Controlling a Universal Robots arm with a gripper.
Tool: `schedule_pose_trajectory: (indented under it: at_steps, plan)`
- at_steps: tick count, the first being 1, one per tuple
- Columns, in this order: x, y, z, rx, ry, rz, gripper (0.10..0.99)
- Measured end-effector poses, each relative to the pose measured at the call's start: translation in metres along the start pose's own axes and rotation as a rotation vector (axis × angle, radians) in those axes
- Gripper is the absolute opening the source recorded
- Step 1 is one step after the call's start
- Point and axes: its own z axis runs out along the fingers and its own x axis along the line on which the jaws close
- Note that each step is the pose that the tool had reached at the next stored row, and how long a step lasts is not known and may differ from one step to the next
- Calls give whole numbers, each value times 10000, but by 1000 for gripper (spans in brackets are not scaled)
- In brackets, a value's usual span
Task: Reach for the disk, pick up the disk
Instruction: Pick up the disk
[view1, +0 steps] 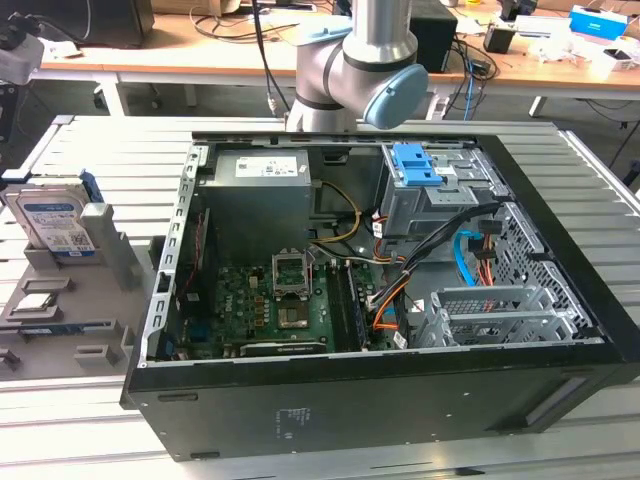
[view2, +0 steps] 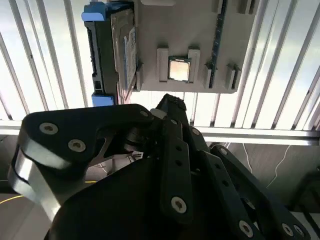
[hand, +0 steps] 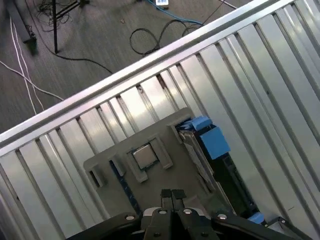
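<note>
At the exterior view's left, standing on edge in a slot of the light grey plastic holder (view1: 100, 240): the flat silver metal disk (view1: 52, 215) with blue plastic side rails. Turns its blue-and-white label with barcodes toward that camera; cannot read the print. Also in that view, well apart from the disk, the open black computer case (view1: 380, 400) with a blue plastic caddy (view1: 415, 165) on its grey drive cage. At the far side of the case, a grey robot arm (view1: 355, 55) with a pale blue joint cap.

Both wrist views look down past the black jaws. Closed together, tip against tip, with nothing held between. Straight ahead of the jaw tips, a small square silver processor chip (hand: 145, 156), seated in a pocket of the holder. Off to one side of the tips and lower than them, the disk (view2: 112, 50), seen from its thin upper edge (hand: 220, 167). Shows its label as a narrow strip in the second wrist view. No contact between the jaws and the disk; open air between them.

Around the holder, the ribbed aluminium worktop (hand: 280, 65), bare along the outer face of the disk. On the inner face, close against a wall of the holder. In the first wrist view, beyond the edge of the worktop, a grey floor (hand: 75, 55) with loose cables.
</note>
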Motion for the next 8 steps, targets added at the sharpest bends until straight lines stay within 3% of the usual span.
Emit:
schedule_pose_trajectory:
  at_steps: [8]
  plan:
    - [0, 0, 0, 0, 47, -1254, 106]
